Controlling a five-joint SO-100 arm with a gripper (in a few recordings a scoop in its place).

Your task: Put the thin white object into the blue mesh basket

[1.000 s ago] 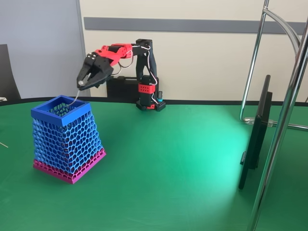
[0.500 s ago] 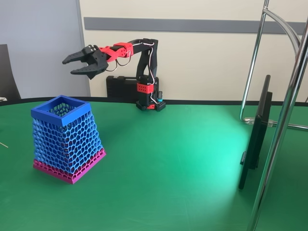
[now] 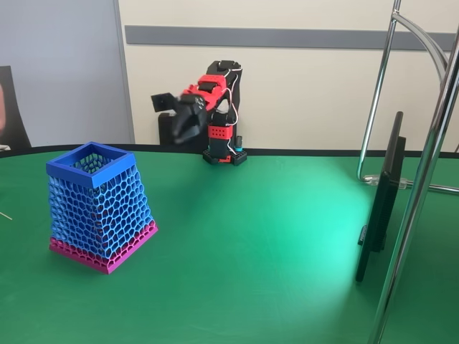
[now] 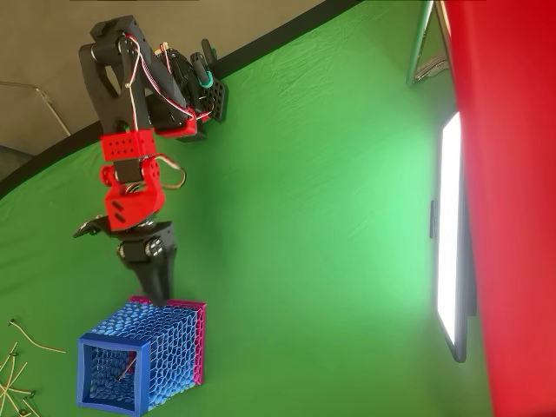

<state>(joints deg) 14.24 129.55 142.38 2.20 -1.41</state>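
the blue mesh basket (image 3: 100,207) stands on the green table (image 3: 258,244) near its left edge in the fixed view, well apart from the arm's base at the far edge. a thin pale line inside the basket (image 4: 124,368) in the overhead view may be the thin white object, though it is too faint to be sure. the gripper (image 3: 177,117), blurred, hangs above the table beside the base; its fingers (image 4: 88,228) stand apart, holding nothing. thin sticks (image 4: 16,372) lie at the table's edge beside the basket.
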